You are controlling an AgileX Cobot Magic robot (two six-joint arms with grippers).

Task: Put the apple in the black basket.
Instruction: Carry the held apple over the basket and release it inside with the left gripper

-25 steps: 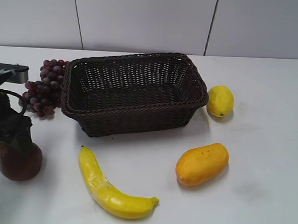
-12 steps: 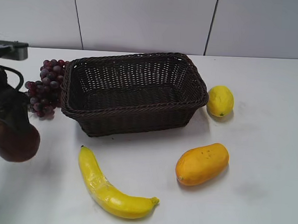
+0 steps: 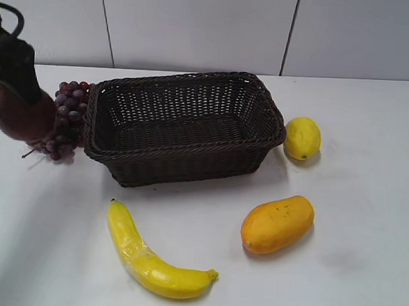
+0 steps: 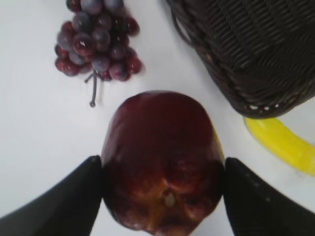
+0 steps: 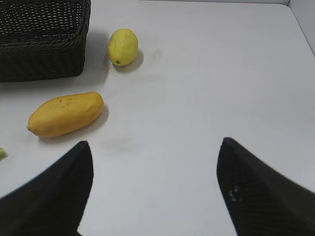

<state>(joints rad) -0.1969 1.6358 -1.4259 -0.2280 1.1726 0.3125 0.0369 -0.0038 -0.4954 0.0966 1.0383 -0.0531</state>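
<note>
Left gripper [image 4: 162, 196] clamped on the apple [image 4: 161, 160], held above the desk [image 3: 363, 271] over the grapes [image 4: 96, 42], left of the black basket [image 3: 182, 124]. Right gripper [image 5: 152, 189] spread wide, holding nothing. No legible writing.

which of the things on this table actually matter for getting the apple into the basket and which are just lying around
Part of the job:
- apple, clamped in the left gripper, lifted off the table
- black basket, nothing in it yet

Just lying about:
- grapes, left of the basket
- banana
- mango
- lemon
- right gripper, open, holding nothing
</note>
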